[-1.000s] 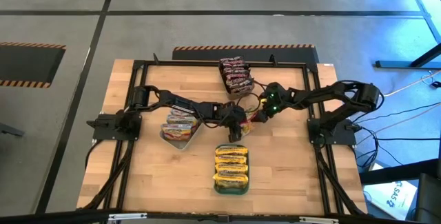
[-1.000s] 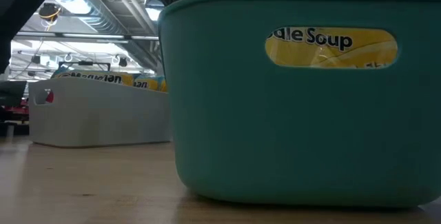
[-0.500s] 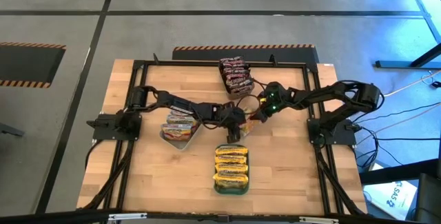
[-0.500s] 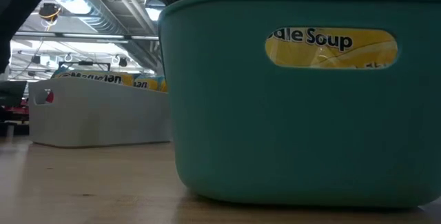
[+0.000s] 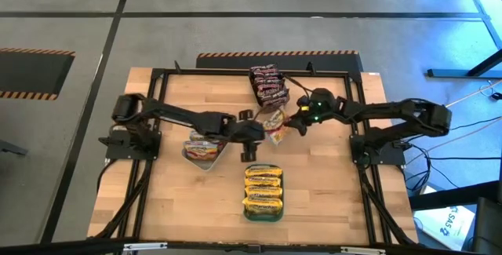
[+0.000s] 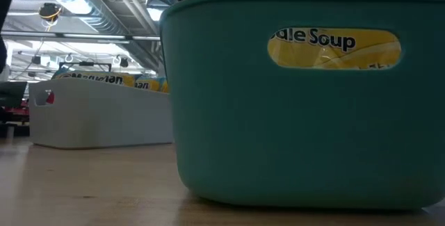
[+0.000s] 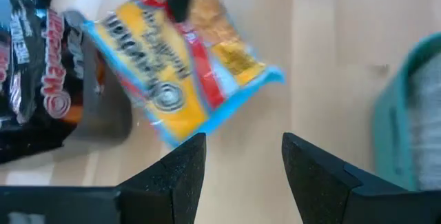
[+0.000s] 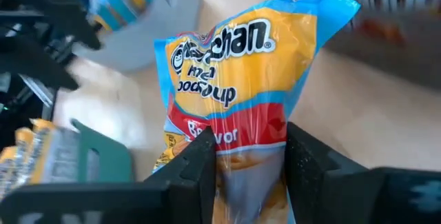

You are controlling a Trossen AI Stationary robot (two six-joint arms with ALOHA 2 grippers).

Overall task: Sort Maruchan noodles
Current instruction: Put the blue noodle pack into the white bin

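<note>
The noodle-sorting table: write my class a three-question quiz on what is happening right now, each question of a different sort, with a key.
1. True or false: the right gripper is shut on a noodle packet.
2. Which tray holds the yellow packets? A) grey tray B) teal tray C) white tray
3. Fill in: the left gripper is ____ and holds nothing.

Key
1. True: its fingers pinch the packet's lower end.
2. B: the teal tray, at the table's near middle.
3. Open: bare wood shows between its fingers, with the packet hanging beyond them.
</note>
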